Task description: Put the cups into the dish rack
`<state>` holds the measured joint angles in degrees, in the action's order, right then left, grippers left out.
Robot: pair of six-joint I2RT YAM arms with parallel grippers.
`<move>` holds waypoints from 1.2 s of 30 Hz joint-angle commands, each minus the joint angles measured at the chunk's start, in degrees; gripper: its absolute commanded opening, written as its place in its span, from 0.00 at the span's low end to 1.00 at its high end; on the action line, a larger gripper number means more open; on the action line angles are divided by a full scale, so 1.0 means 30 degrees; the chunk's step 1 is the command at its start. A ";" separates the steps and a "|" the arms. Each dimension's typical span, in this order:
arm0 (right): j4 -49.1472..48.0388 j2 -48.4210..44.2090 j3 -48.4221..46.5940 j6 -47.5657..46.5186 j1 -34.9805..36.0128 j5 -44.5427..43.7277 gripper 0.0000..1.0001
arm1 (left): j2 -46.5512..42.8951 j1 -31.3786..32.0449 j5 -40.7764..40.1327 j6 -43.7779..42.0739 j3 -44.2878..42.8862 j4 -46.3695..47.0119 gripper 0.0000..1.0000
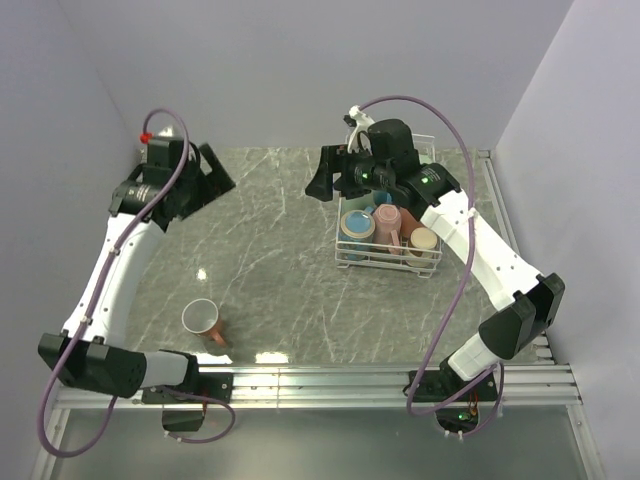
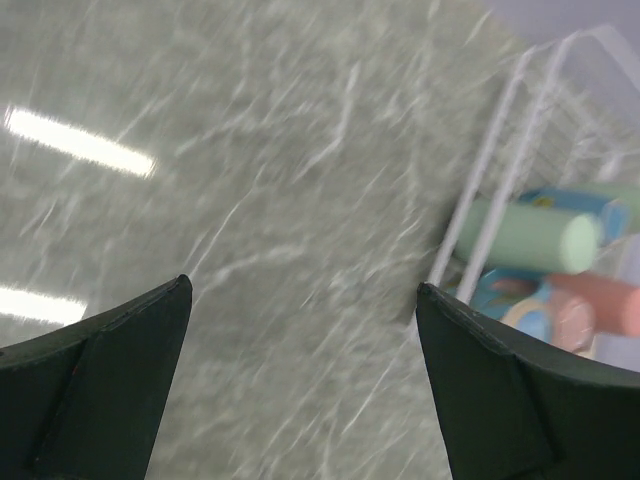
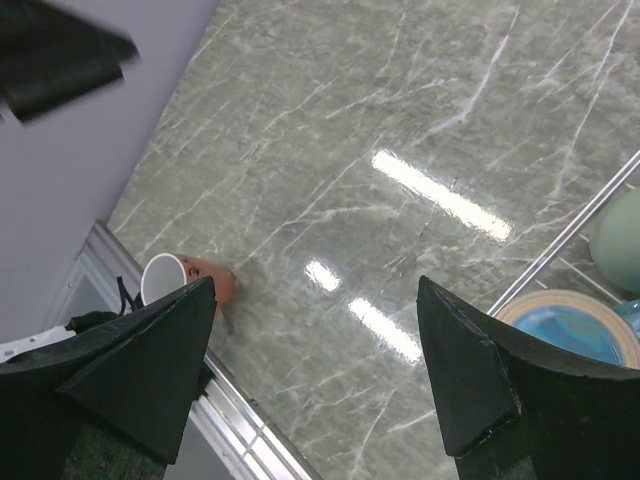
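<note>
The white wire dish rack [image 1: 345,258] stands at the back right and holds several cups, among them a blue-lined one [image 1: 356,228], a pink one [image 1: 388,225] and an orange one [image 1: 424,243]. One salmon cup [image 1: 205,322] with a white inside stands upright near the front left; it also shows in the right wrist view [image 3: 190,278]. My right gripper [image 1: 322,178] [image 3: 315,285] is open and empty, just left of the rack. My left gripper [image 1: 215,175] [image 2: 303,290] is open and empty at the back left. The left wrist view shows the rack [image 2: 505,130] with a green cup [image 2: 525,240] inside.
The marble table top [image 1: 270,250] ends at a metal rail [image 1: 320,378] along the front. Walls close off the back and both sides. The right wrist view shows the rack's wire edge [image 3: 570,230] and a blue-lined cup [image 3: 570,325] at the right.
</note>
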<state>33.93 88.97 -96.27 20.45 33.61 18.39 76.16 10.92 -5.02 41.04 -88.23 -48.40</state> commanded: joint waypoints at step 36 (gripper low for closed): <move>-0.1057 -0.2205 0.3438 -0.0077 -0.0010 -0.1561 0.86 | -0.5817 0.0433 0.2698 0.2317 1.2621 -0.4286 0.92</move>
<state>32.58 84.49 -86.37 21.10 33.61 14.46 59.02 11.73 3.16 47.46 -51.13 -59.77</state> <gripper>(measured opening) 0.862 0.926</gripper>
